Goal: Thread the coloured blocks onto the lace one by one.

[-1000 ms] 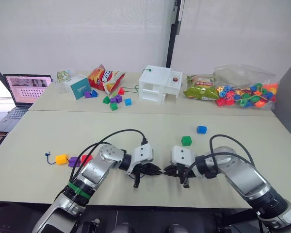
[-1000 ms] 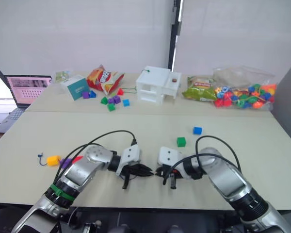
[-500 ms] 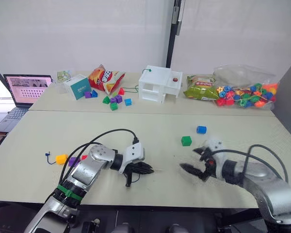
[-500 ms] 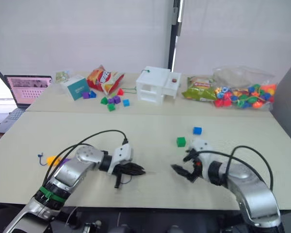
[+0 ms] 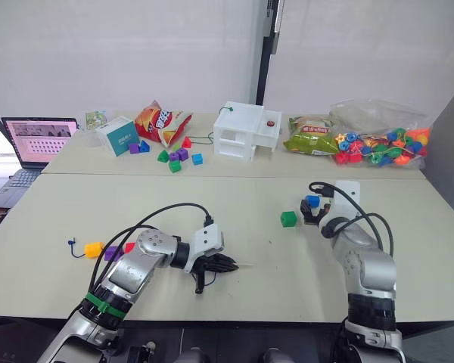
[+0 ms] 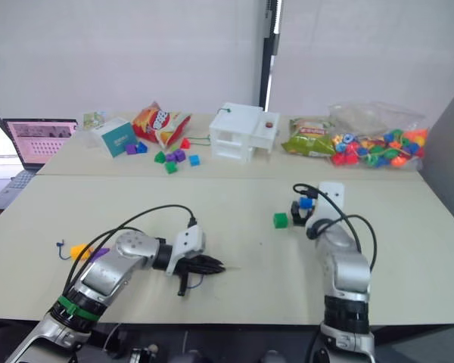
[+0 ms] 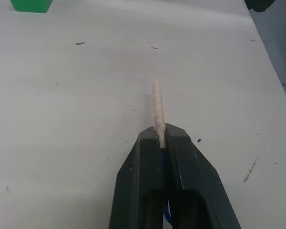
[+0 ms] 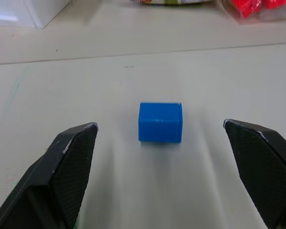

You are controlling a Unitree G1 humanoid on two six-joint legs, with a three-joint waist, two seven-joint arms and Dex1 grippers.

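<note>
Lower centre of the left eye view: left gripper (image 5: 225, 264), fingers pinched together on the pale tip (image 7: 157, 107) of the lace (image 5: 76, 247), which trails to the yellow-orange block (image 5: 95, 248), purple block (image 5: 113, 252) and red block (image 5: 129, 247) at lower left. Right of centre: right gripper (image 8: 170, 167), fingers spread wide either side of the blue block (image 8: 160, 122), untouched; green block (image 5: 288, 218) just left of it
</note>
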